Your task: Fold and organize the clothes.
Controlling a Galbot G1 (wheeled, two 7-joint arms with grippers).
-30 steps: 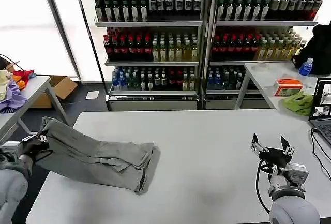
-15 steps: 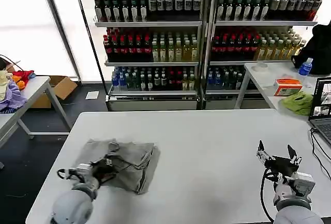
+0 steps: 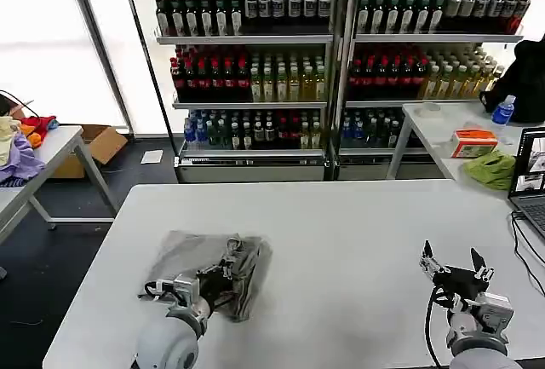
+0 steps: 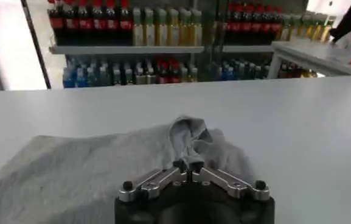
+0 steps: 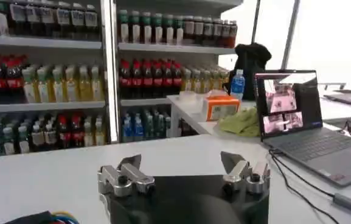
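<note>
Left gripper (image 3: 228, 260) pinched tight on a raised fold of the grey T-shirt (image 3: 192, 258), fingers (image 4: 180, 165) meeting on a peak of cloth just ahead of the wrist; carried across from the table's left edge within the last second, dragging the sleeve end over the body of the garment; now a compact, bunched bundle lying under and just behind the gripper on the white table (image 3: 341, 233), where a long draped strip hung a second ago; reads as one fold nearly laid, release and flattening probably next. Right gripper (image 3: 456, 264) hovering well apart over the table's right side, jaws spread wide, nothing between them, barely shifted. Hard to make out: chest print and neck strip, both buried in the folds; near edge of the bundle hidden behind the left arm; layers beneath the pinched peak impossible to count.
</note>
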